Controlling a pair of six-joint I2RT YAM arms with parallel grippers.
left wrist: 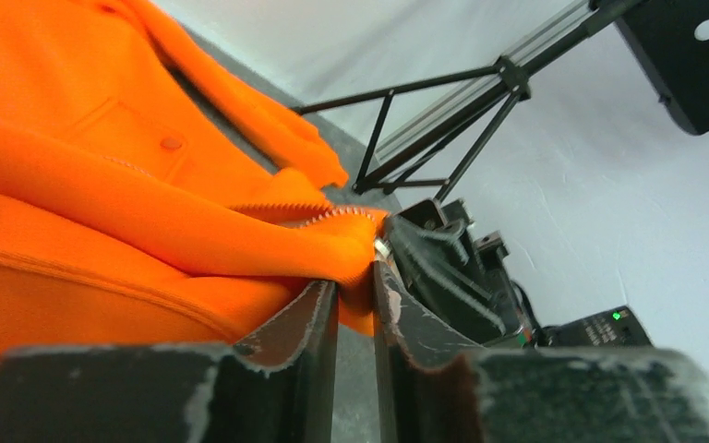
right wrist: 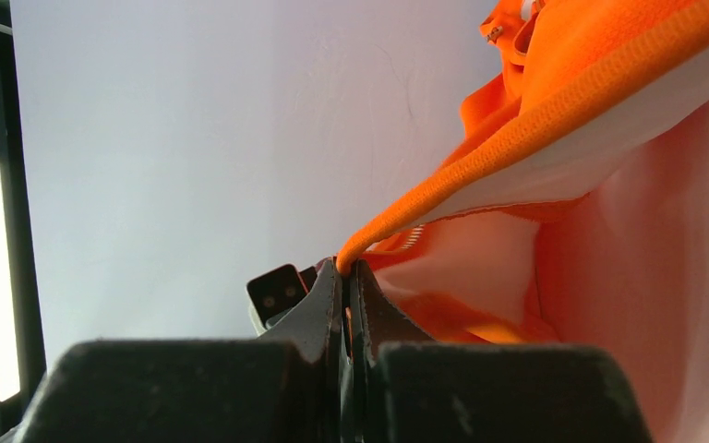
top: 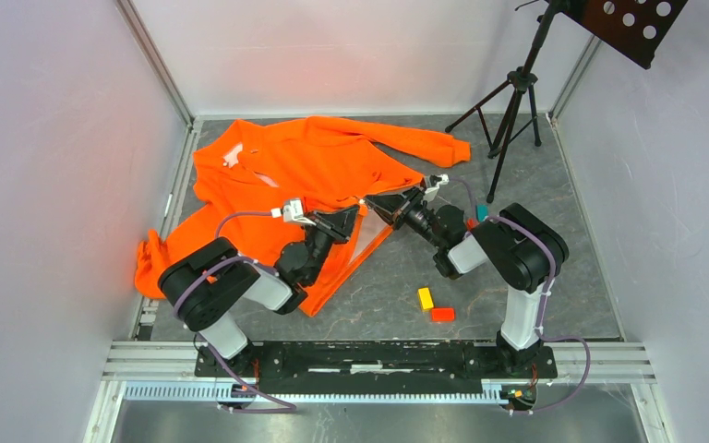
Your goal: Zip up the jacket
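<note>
Grey marbled table (top: 397,277), white walls. Jacket (top: 277,175) lies spread from centre toward 10 o'clock. Left gripper (left wrist: 355,277) is clamped on a front edge by the zipper (left wrist: 332,214). Right gripper (right wrist: 346,268) pinches a hem edge just beside, at its 1 o'clock. Front gapes open at the bottom, lining showing. Judgement: zipping not begun, ends not yet joined.

no readable txt, labels or nos anywhere in these views
</note>
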